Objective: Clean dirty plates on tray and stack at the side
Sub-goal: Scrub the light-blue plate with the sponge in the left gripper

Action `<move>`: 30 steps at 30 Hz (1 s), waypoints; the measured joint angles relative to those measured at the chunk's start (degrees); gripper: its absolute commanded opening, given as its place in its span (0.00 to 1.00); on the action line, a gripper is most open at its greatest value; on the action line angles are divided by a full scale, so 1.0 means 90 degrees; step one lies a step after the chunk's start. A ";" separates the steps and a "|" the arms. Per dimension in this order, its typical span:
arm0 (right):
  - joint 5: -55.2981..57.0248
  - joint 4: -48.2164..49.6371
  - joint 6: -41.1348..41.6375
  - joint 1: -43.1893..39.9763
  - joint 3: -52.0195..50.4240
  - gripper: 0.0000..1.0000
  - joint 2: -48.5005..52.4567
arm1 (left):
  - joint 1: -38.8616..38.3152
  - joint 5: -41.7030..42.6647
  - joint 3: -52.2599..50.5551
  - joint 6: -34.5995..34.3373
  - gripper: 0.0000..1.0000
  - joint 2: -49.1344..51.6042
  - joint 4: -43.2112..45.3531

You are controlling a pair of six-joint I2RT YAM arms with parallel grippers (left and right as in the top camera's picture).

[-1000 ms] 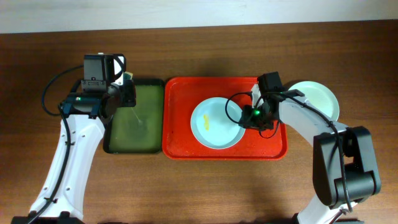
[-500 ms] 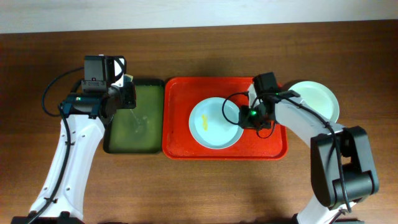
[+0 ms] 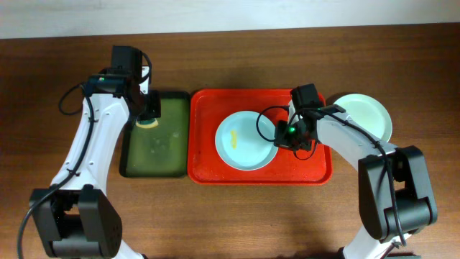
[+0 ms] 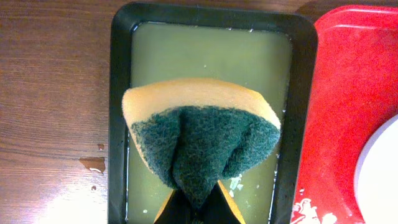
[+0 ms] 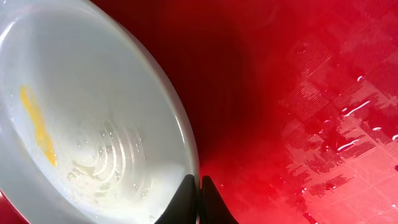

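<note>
A pale blue plate (image 3: 246,142) with a yellow smear (image 3: 237,140) lies on the red-orange tray (image 3: 205,155). My right gripper (image 3: 285,133) is shut on the plate's right rim; in the right wrist view the fingers (image 5: 199,186) pinch the rim of the plate (image 5: 93,112). A pale green plate (image 3: 366,115) lies on the table right of the tray. No white plate shows. My left gripper (image 3: 149,115) is shut on a yellow-and-green sponge (image 4: 199,124), held by the fingers (image 4: 199,202) over the green tray.
The dark green tray (image 3: 154,155) holds murky liquid and stands just left of the red tray; its rim (image 4: 118,93) shows in the left wrist view. Water drops lie on the wood (image 4: 93,165) to its left. The red tray floor (image 5: 323,112) is wet.
My left arm has moved down, lowering the sponge over the green tray's far end. My right gripper has nudged the blue plate slightly left.
</note>
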 measured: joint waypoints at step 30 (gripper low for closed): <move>0.0124 -0.0097 0.0974 0.0833 -0.0002 0.04 0.0000 | -0.2368 0.1156 0.0160 -0.1358 0.00 0.2353 0.0624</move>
